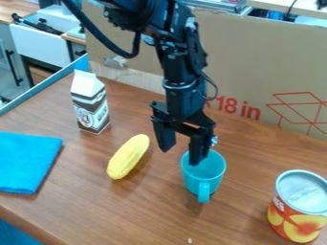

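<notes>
Nearest camera: fruit can, upright. My claw hangs wide, one finger over the mug's mouth, the other outside; I judge this puts its wall between them. Mug stands on the wooden table: turquoise, plain, handle facing camera.

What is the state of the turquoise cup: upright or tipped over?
Upright: the cup has its mouth facing up and its base toward the wooden table.

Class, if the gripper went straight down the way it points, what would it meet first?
Probably the turquoise cup: one finger of the gripper appears over or inside its mouth, though the depth is hard to judge.
</notes>
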{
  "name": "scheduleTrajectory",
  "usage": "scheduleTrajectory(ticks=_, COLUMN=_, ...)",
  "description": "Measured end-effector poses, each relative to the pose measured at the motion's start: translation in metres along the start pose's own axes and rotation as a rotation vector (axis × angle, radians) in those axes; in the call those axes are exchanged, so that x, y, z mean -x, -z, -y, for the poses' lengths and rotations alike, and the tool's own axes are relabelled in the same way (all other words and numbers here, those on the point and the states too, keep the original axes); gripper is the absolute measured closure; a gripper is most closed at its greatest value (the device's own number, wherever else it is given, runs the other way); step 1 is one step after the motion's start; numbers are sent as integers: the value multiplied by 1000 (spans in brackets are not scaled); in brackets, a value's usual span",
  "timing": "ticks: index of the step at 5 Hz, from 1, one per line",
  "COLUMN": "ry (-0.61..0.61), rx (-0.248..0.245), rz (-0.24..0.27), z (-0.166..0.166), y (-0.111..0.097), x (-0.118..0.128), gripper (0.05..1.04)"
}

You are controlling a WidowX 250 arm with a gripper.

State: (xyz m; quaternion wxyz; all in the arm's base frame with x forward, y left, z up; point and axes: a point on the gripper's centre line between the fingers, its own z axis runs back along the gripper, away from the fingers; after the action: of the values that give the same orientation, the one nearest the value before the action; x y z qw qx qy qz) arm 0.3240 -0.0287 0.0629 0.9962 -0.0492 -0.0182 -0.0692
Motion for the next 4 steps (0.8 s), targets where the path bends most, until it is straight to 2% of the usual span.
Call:
scheduleTrajectory(ticks=2, ry=28, rx=12, rz=-62, z=-5, y=19, x=-1, gripper=193)
scheduleTrajectory(ticks=3, ry=50, rx=11, rz=-73, z=4, y=22, x=0, gripper=300)
scheduleTrajectory(ticks=4, ry=54, rx=9, rz=-75, z=9, y=22, x=-1, gripper=618)
